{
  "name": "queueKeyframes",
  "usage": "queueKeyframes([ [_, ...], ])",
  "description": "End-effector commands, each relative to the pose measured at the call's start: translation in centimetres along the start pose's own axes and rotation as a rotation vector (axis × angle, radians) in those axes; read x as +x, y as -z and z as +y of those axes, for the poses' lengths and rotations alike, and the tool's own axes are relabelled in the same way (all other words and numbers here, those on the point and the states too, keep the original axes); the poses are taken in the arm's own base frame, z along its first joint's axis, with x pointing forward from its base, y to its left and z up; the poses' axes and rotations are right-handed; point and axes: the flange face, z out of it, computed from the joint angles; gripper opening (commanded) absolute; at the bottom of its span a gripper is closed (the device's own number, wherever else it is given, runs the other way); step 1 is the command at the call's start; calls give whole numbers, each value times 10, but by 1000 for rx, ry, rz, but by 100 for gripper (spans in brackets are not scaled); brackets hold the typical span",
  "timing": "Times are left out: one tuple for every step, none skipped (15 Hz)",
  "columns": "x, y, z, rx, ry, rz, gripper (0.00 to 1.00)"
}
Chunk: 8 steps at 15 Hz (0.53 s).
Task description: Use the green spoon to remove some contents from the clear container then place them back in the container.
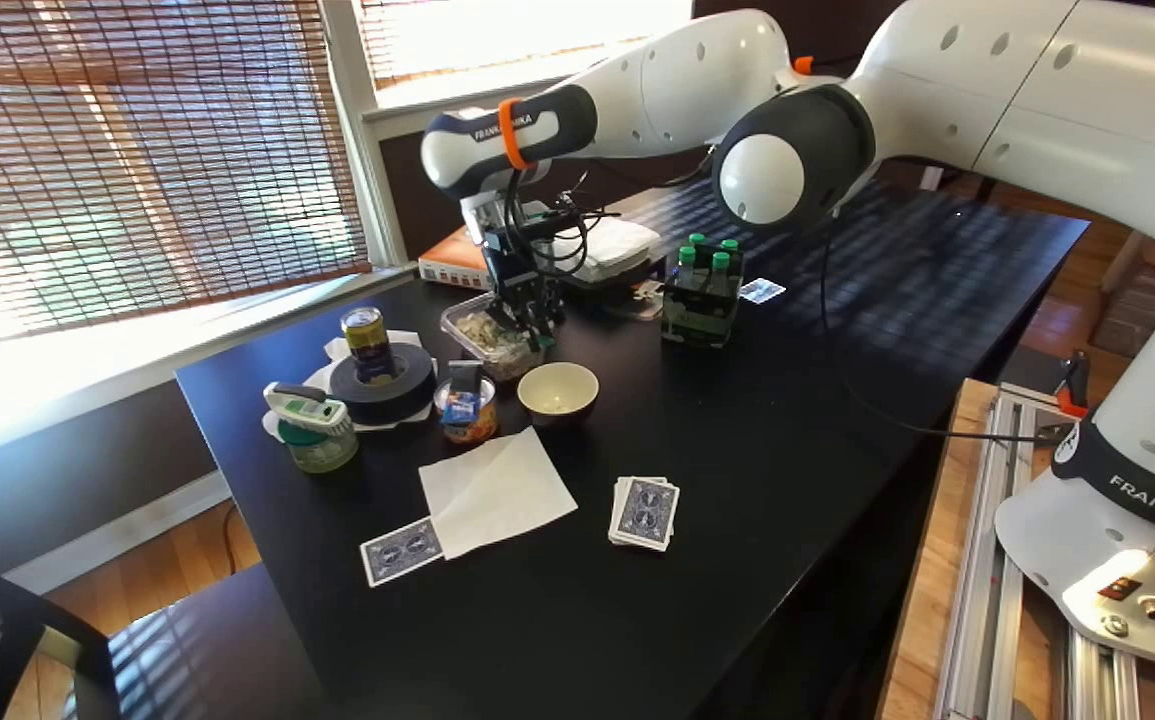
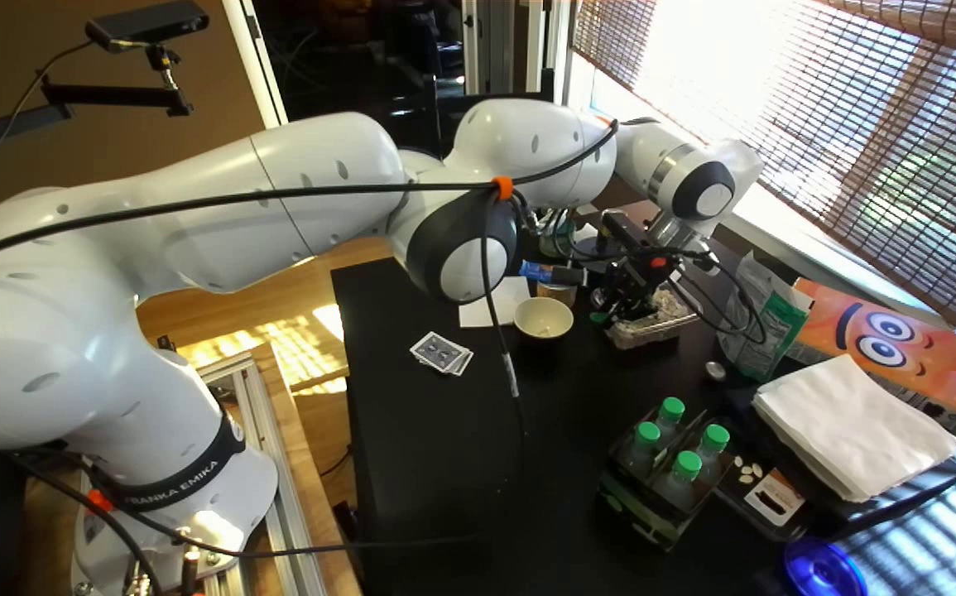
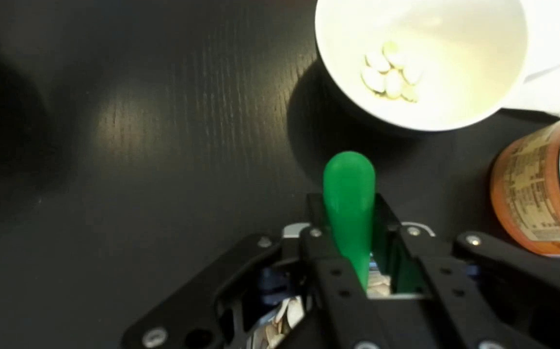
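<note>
Wrist view: the gripper (image 3: 349,207) pinches the green spoon (image 3: 350,184), fingers narrowed onto its handle. The handle's rounded end juts out on the side of the cream bowl (image 3: 483,82); its long axis runs back between the fingers toward the clear plastic container (image 2: 651,333), which both exterior views show just beneath, so scooping probably needs little sideways travel. The spoon's head is hidden; whether it touches pale seeds (image 3: 293,314) cannot be told.

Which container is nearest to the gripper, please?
The clear container: the gripper, holding the green spoon, is over its edge; the cream bowl and orange can stand farther off.
</note>
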Motion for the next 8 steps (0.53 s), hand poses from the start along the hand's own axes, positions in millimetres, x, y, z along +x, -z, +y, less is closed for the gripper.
queueKeyframes([
  [13, -3, -4, 27, -16, 77, 6],
  [14, -1, -4, 29, -15, 91, 6],
  [14, 1, -5, 30, -14, 104, 6],
  [13, 4, -6, 28, -10, 112, 6],
  [11, 9, -8, 25, -3, 116, 6],
  [7, 14, -10, 18, -1, 111, 6],
  [5, 16, -12, 16, 3, 99, 6],
  [1, 18, -15, 7, 7, 89, 6],
])
